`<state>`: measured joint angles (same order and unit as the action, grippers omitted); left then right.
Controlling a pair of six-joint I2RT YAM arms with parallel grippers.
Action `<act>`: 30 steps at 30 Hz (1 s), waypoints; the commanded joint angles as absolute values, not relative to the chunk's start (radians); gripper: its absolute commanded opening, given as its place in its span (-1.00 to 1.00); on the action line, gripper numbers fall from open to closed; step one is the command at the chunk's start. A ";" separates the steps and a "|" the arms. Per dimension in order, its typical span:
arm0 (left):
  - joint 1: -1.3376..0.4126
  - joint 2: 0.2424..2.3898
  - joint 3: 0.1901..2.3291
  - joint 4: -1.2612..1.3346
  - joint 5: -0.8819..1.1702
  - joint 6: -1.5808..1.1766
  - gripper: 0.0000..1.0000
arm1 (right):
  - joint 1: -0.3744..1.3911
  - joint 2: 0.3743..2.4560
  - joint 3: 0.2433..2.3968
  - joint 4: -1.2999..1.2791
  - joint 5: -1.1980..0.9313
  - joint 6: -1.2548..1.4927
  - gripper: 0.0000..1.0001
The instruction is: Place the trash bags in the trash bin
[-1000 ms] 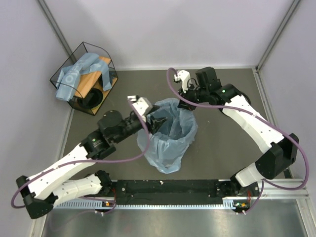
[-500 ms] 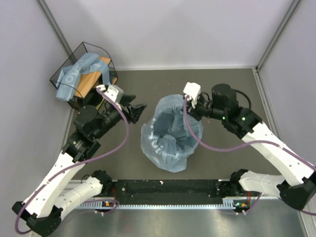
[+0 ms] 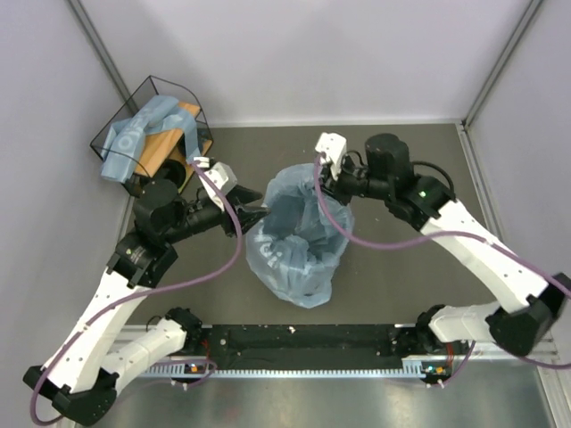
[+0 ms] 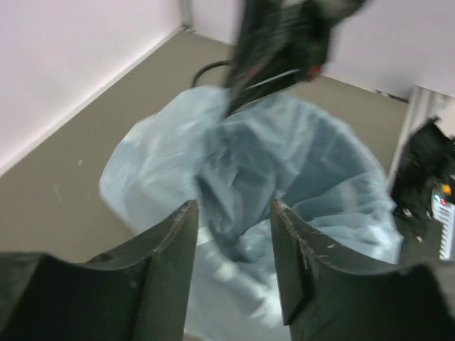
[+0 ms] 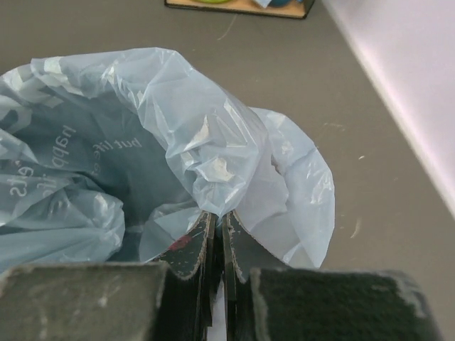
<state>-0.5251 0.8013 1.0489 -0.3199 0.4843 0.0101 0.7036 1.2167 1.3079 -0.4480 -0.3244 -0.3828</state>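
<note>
- An open trash bag hangs directly ahead of the left gripper (image 4: 233, 213), whose jaws are parted and empty.
- The right gripper (image 5: 220, 231) pinches the far-rim film.

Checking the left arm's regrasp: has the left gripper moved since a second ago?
Yes. The left gripper has pulled back left, toward the wire basket, from over the trash bag opening to beside its left edge.

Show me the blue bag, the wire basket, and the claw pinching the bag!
trash bag (image 3: 299, 266), top view, on its crinkly near side.
wire basket (image 3: 162, 153), top view, on its wooden base.
right gripper (image 5: 220, 216), right wrist view, between its fingertips, shut on the bag's edge.
</note>
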 commanded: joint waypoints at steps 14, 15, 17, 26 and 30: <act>-0.745 1.281 1.546 -1.014 0.595 0.820 -0.60 | 0.592 1.528 1.563 -0.644 -0.629 -0.152 -1.00; -0.752 1.317 1.552 -1.029 0.586 0.842 -0.65 | 0.591 1.531 1.565 -0.647 -0.643 -0.156 -1.00; -0.755 1.357 1.558 -1.045 0.552 0.874 -0.79 | 0.592 1.537 1.565 -0.649 -0.672 -0.166 -1.00; -0.769 1.606 1.652 -1.101 0.439 0.884 -0.97 | 0.584 1.551 1.574 -0.666 -0.675 -0.143 -1.00; -0.769 1.646 1.625 -1.095 0.384 0.775 -1.00 | 0.581 1.529 1.562 -0.664 -0.562 -0.086 -1.00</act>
<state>-0.7631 1.6379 1.6146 -1.0672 0.4404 0.8494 0.5922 1.5494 1.5143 -0.6842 -0.6212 -0.1581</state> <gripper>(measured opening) 0.010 0.022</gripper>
